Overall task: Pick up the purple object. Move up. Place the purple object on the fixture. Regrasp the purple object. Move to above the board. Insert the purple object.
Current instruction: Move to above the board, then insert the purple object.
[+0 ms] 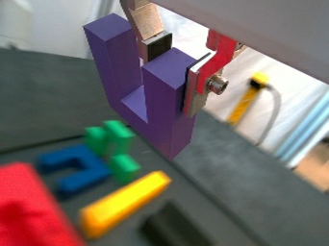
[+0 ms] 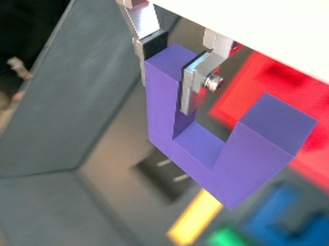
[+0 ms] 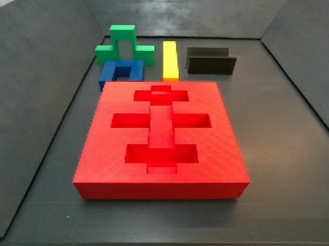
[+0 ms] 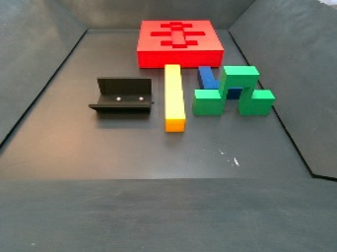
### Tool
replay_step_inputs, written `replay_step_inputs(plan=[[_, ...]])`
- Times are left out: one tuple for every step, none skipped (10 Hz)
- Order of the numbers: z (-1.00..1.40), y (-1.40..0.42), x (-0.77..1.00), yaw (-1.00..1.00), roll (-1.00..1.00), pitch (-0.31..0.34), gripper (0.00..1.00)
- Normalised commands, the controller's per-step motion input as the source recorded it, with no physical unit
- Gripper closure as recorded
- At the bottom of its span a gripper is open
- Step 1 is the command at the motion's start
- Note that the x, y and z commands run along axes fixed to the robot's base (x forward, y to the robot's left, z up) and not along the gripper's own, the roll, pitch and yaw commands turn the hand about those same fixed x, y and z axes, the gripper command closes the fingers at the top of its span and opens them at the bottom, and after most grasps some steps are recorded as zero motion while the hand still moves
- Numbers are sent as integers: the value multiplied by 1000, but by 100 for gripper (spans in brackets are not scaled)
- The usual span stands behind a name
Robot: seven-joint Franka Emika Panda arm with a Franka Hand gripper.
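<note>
Two silver fingers [image 1: 199, 85] of the claw [image 1: 178, 60] are pinching one prong of the purple object [image 1: 139, 82], and that's clear in both wrist views. It's up in the air with the claw, well above the dark surface [image 1: 244, 183], and neither side view catches the claw or the piece at all.

From up there, a wrist view looks down past the purple object on the green block [image 1: 113, 146], the blue block [image 1: 71, 168], the yellow bar [image 1: 125, 203] and a corner of the red board [image 1: 29, 213], all well below the claw. The free prong [image 2: 276, 130] sticks out to the side of the fingers [image 2: 193, 82], with the joining bar [image 2: 213, 159] hanging furthest from the claw.

In a side view the board [image 3: 161, 135] lies flat with its cut-outs bare, and the fixture [image 3: 211, 62] stands behind it beside the yellow bar [image 3: 170, 58]. Looking from the opposite end, the fixture [image 4: 122, 96] sits apart from the board [image 4: 180, 41], with the yellow bar [image 4: 172, 96] between it and the green block [image 4: 234, 91] and blue block [image 4: 207, 79].
</note>
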Motion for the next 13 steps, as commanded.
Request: replay_step_inputs(plan=[[272,-1266,-1400,-52,-1000,104,100],[118,-571,-686,-36,-1000,102,100],[48,-271,-350,-33,-1000,108,100],[31,-142,-180,-29,-1000,107,100],[27,-95,-137,-22,-1000,93,100],[17,-63,-126,-6,-1000,79,100],[6,19,-94,-10,-750,27,100],[4,33,-77,-8,-520,-9,100],[-4,21,-57,-7,-346,-23,100],[2,10,-48,1,-258,-25,100],[-20,-51,14,0,0,0,100],[-434,-334,0,0,0,-123,100],[-480,-666,291,14,-7,-100,100]])
